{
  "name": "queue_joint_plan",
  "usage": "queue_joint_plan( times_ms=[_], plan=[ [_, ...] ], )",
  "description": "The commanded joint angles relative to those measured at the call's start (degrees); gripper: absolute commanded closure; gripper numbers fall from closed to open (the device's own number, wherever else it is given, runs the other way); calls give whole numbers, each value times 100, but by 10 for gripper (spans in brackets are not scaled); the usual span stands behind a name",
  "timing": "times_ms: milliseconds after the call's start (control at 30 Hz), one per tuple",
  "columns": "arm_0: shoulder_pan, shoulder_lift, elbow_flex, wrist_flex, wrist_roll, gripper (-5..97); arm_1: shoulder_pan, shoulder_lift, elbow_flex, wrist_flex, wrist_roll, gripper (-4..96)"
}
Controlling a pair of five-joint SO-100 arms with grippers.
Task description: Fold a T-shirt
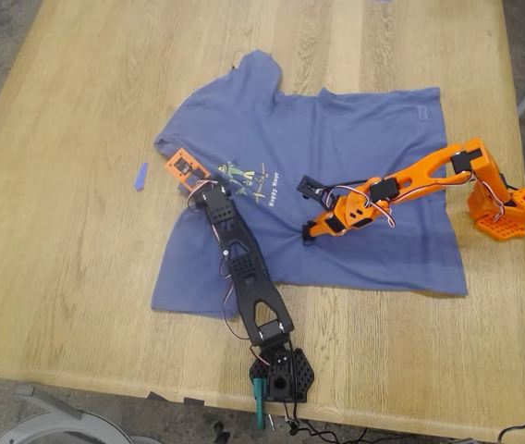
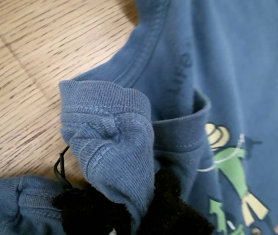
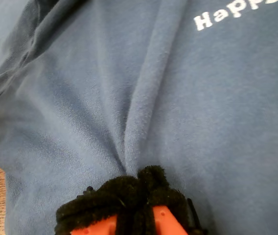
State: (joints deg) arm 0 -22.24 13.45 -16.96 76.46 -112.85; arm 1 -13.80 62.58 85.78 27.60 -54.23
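Blue tape scrap [image 1: 140, 176]: lies on the bare wooden table [image 1: 50, 259] at the exterior view's left, just beside the garment's collar end and apart from it.

T-shirt [image 1: 373, 148]: slate-blue, spread print side up across the middle of the table, collar toward the left, hem toward the right. The collar is drawn inward over the chest, beside the green-and-yellow figure print [image 1: 242, 176]; white lettering [image 3: 227, 14] sits just right of the print.

My first gripper [image 2: 139, 215]: on the black arm that reaches from the near table edge to the collar. Its padded jaws are closed tight on a bunched fold of the ribbed collar, which stands up in a crumpled wad.

My second gripper [image 3: 144, 196]: on the orange arm based at the exterior view's right, lying low across the shirt's middle. Its black-padded jaws are pinched together on a ridge of fabric [image 3: 149, 98] that runs away from the tips toward the lettering.
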Motion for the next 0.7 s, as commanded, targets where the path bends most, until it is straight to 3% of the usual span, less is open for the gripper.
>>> queue_joint_plan(
  times_ms=[0,667],
  plan=[
    [132,1345,-237,53,-35,918,88,457,-105,88,-53,913],
    [817,2285,-229,264,0,919,817,870,-1187,176,-281,913]
  ],
)
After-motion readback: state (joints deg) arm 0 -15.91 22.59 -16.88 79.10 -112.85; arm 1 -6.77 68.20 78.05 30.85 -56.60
